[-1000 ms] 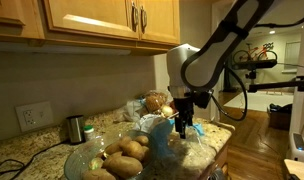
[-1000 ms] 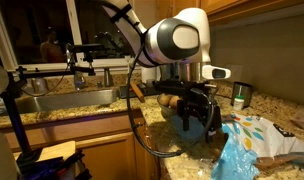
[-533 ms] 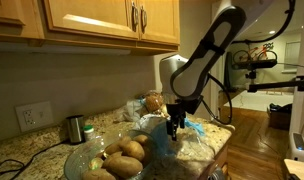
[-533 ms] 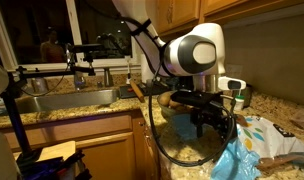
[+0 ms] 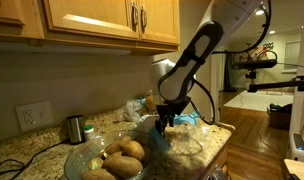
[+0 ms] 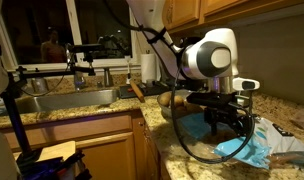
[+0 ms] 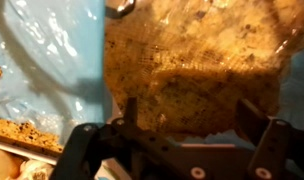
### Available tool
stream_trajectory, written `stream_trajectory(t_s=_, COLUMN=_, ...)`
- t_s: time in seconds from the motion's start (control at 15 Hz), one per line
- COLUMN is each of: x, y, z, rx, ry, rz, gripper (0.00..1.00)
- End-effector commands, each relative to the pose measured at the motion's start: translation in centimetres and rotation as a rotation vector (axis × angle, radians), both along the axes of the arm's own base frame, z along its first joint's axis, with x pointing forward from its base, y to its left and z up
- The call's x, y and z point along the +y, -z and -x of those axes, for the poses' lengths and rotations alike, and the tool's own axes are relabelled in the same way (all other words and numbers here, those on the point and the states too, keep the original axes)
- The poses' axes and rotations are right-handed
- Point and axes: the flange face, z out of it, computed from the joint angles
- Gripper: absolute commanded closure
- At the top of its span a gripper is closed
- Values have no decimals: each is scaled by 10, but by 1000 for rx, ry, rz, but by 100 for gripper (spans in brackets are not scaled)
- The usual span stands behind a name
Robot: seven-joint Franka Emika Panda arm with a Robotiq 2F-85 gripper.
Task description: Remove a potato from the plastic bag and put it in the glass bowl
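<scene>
While the end effector (image 5: pixel 164 124) hung low over the plastic bag (image 5: pixel 187 145), just beside the glass bowl (image 5: pixel 74 160) on the speckled granite tabletop (image 5: pixel 22 150), the step in hand looked like the reach into the bag, with no potato taken yet. In the wrist view the fingers (image 7: pixel 128 112) stood wide apart and held nothing, straddling a flat, see-through stretch of plastic with the granite showing through. I judged that to be the bag's clear side, and no single potato could be picked out through it. The crinkled bluish film of the bag (image 7: pixel 42 60) lay open around the clear part on the side toward the bowl. The bowl itself was broad, clear and shallow-walled, and already held several smooth, rounded tan potatoes (image 5: pixel 125 152), heaped near its middle. The next move would probably call for bringing the open fingers to a potato in the bag and closing squarely on it (the film was thin and slack, so it might bunch or come up with the potato). After that would come a lift clear of the thin, slippery film and a short carry across to the bowl.
</scene>
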Motion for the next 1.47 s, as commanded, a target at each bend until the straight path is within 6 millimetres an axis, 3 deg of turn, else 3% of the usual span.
stream_trajectory(t_s=0.0, x=-6, y=-2, z=-20, rx=-31, ry=5, rz=6, gripper=0)
stream_trajectory(t_s=0.6, x=-17, y=-10, z=-48, rx=-80, ry=96, rz=33, gripper=0)
stream_trajectory(t_s=1.07, x=7, y=-16, z=-49, rx=-131, ry=310, rz=14, gripper=0)
stream_trajectory(t_s=1.4, x=14, y=-10, z=-52, rx=-169, ry=330, rz=43, gripper=0)
